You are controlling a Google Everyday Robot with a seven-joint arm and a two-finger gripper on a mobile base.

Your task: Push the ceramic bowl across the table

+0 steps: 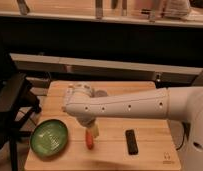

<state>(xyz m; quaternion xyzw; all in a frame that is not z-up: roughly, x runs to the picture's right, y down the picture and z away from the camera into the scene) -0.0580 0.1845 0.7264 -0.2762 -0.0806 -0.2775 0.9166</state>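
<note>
The ceramic bowl (50, 138) is seen at the near left corner of the tabletop (152, 137). The pincer (90, 126) is poised beside it, toward the middle, spread wide with nothing gripped. The glazed dish is judged heavy, rigid, slick and breakable. No grasp is needed: the outer wall should be pressed low and gently.

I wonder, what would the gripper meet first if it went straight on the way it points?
Likely the orange item on the table, just under the gripper below the wrist; depth is unclear.
</note>
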